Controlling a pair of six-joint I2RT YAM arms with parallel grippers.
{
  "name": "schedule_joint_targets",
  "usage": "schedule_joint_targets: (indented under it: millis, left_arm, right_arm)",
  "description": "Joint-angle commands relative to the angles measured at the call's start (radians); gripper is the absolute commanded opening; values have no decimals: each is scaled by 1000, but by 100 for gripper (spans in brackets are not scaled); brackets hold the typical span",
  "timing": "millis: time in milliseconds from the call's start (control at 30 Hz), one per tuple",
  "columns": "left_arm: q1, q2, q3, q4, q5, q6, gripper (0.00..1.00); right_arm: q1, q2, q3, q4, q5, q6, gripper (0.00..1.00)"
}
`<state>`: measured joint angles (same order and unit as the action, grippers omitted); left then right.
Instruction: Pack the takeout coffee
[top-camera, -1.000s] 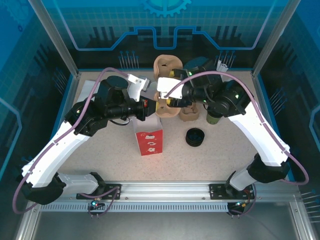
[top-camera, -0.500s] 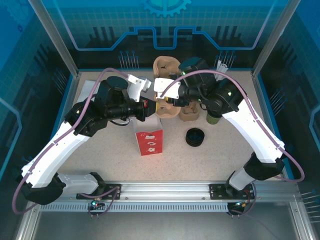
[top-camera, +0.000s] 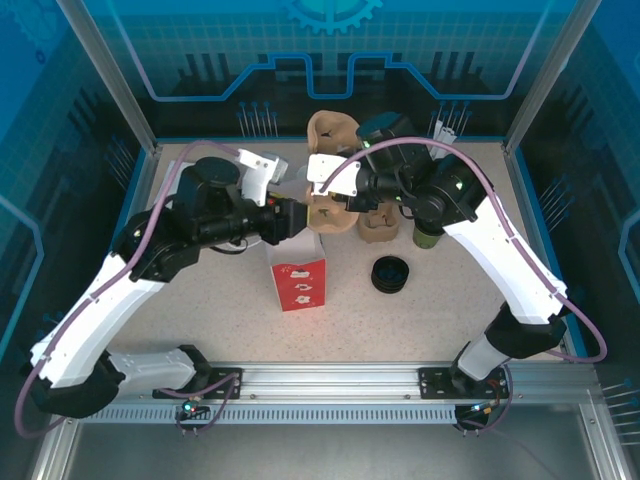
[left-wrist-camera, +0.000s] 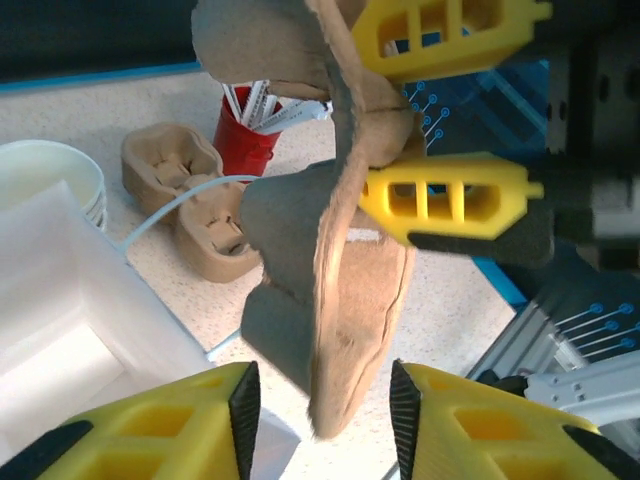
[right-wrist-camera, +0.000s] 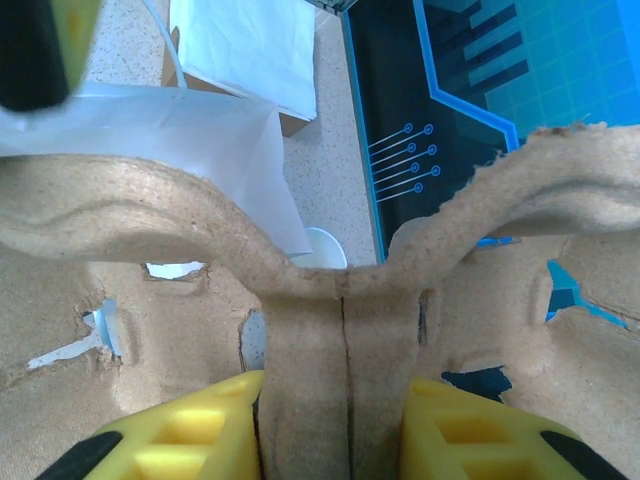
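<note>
Two robot arms meet near the open top of a red-and-white paper bag (top-camera: 298, 275) standing on the speckled desk (top-camera: 430, 310). The right hand (right-wrist-camera: 330, 425) is clamped on the centre ridge of a brown pulp cup carrier (right-wrist-camera: 300, 260), which it holds on edge. The left hand (left-wrist-camera: 322, 400) has its yellow fingers (left-wrist-camera: 150, 430) apart, with the carrier's lower edge between them. The takeout coffee (top-camera: 427, 238), green below with a black lid, stands on the desk well to the right of the bag, partly hidden by the right arm. A stack of black lids (top-camera: 391, 273) lies right of the bag, nearer to it than the coffee.
</note>
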<state>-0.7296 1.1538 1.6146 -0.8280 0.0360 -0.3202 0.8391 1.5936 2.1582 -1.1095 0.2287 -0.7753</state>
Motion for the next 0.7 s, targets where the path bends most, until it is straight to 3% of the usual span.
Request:
schedule_joint_targets:
  millis: [0, 67, 167, 300, 400, 667]
  left_arm:
    - [4, -62, 0, -59, -66, -3, 51]
    - [34, -86, 4, -98, -76, -37, 56]
    - [155, -121, -6, -169, -28, -131, 60]
    - [377, -159, -72, -213, 142, -226, 63]
    - [489, -155, -142, -194, 284, -263, 64]
    - [580, -122, -311, -46, 416, -311, 64]
  right_arm:
    - [9, 9, 47, -3, 9, 2, 33]
    - [8, 18, 64, 0, 0, 1, 33]
    - [15, 30, 81, 17, -20, -2, 33]
    - [33, 47, 83, 60, -40, -21, 32]
    - [47, 63, 81, 97, -46, -38, 31]
    - [100, 102, 43, 197, -4, -87, 29]
